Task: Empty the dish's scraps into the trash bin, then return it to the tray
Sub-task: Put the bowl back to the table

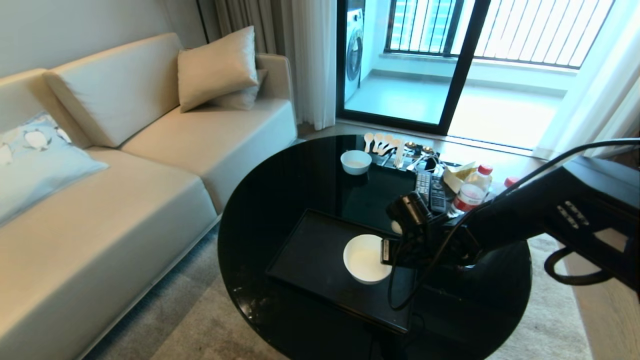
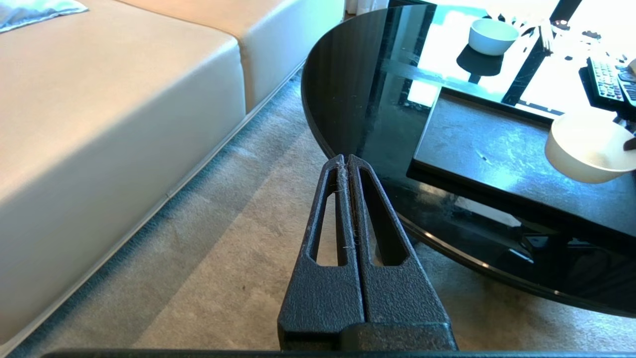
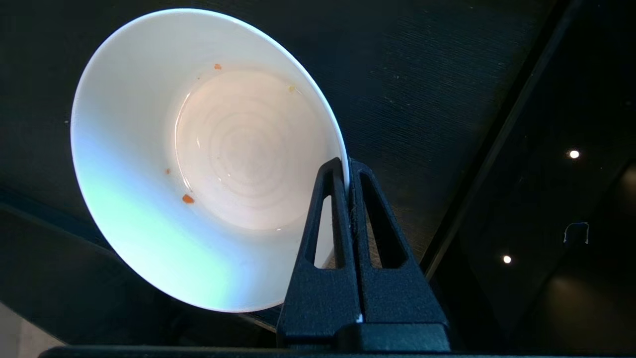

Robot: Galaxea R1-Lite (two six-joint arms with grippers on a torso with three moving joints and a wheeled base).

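Note:
The dish [image 1: 365, 257] is a deep white bowl over the right part of the matte-black tray [image 1: 310, 255]; I cannot tell whether it rests on it. My right gripper [image 3: 348, 164] is shut on the dish's rim, one finger inside and one outside. Inside the dish [image 3: 198, 164] only a few tiny orange scraps [image 3: 188, 199] cling to the wall. The right arm reaches in from the right, with its gripper [image 1: 387, 251] at the rim's right side. My left gripper [image 2: 346, 159] is shut and empty, parked high over the carpet beside the table. The trash bin is out of view.
The tray sits on a glossy black round table [image 1: 280, 190]. At the table's far side are a smaller white bowl [image 1: 356, 161], spoons [image 1: 380, 142], two remotes [image 1: 431, 192] and a bottle [image 1: 472, 190]. A beige sofa [image 1: 150, 175] stands to the left.

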